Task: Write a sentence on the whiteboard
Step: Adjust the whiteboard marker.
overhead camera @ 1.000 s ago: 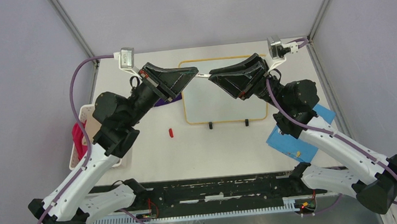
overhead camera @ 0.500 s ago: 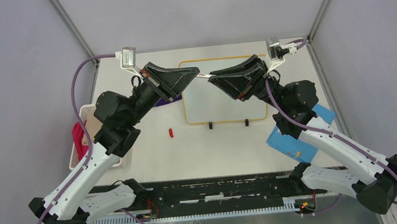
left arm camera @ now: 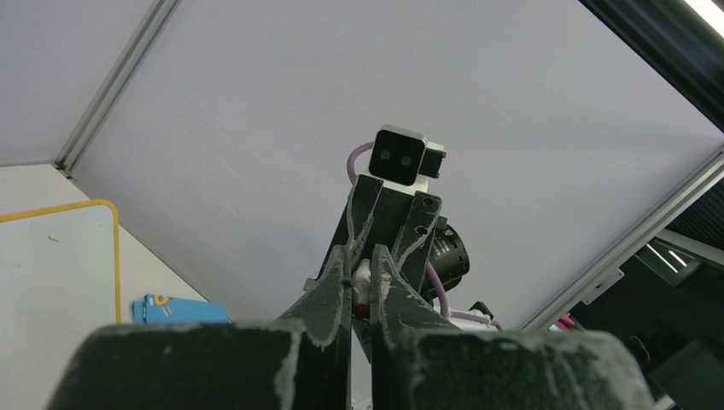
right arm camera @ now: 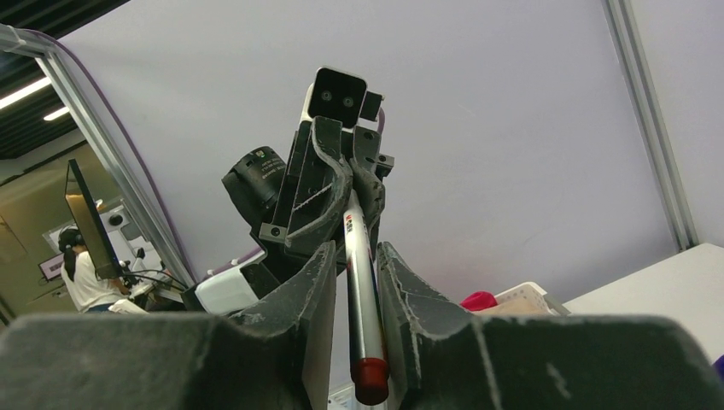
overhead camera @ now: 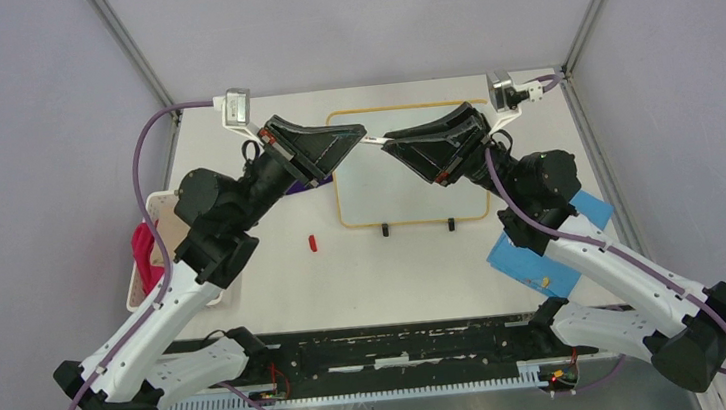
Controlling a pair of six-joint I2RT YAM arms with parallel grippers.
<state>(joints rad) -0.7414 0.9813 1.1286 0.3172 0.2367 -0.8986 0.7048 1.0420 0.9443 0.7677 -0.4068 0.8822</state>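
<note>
marker (overhead camera: 374, 141) — long axis spans claw to claw, over whiteboard (overhead camera: 388, 194) far edge | left gripper (overhead camera: 360, 133): clamped on one end | right gripper (overhead camera: 386, 144): jaws flank barrel — grip unclear

Around the bench (overhead camera: 396, 272): a tiny red cap (overhead camera: 312, 242) lying loose near the middle, a white basket (overhead camera: 134, 287) on the left edge with pink cloth (overhead camera: 146, 258) in it, and a blue sheet (overhead camera: 516, 250) on the right with a small yellow bit (overhead camera: 545, 281) on top.

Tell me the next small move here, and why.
Probably close the right gripper firmly on the marker. It lies between that gripper's fingers, while the left gripper is shut on its other end, above the blank whiteboard.
</note>
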